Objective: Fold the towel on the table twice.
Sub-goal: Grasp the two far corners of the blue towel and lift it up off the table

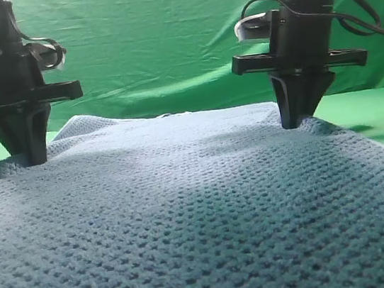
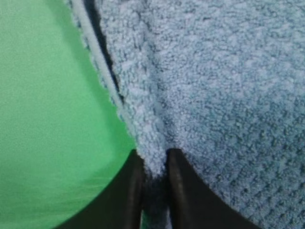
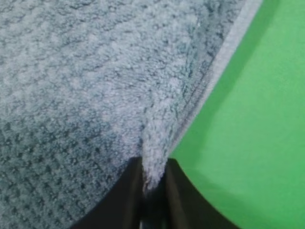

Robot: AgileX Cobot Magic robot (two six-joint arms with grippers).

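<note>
The blue-grey waffle-knit towel (image 1: 202, 214) fills the lower part of the high view and lies on the green table (image 1: 381, 117). My left gripper (image 1: 31, 158) stands upright on the towel's left side edge, my right gripper (image 1: 295, 121) on its right side edge. In the left wrist view my left gripper (image 2: 155, 174) is shut on a pinched ridge of towel (image 2: 214, 95) beside its pale edging. The right wrist view shows my right gripper (image 3: 153, 179) pinching a fold of towel (image 3: 95, 81) near its edge.
A wrinkled green backdrop (image 1: 163, 40) hangs behind both arms. Bare green table shows left of the towel (image 2: 52, 133) and right of it (image 3: 257, 143). Black cables loop off both arms.
</note>
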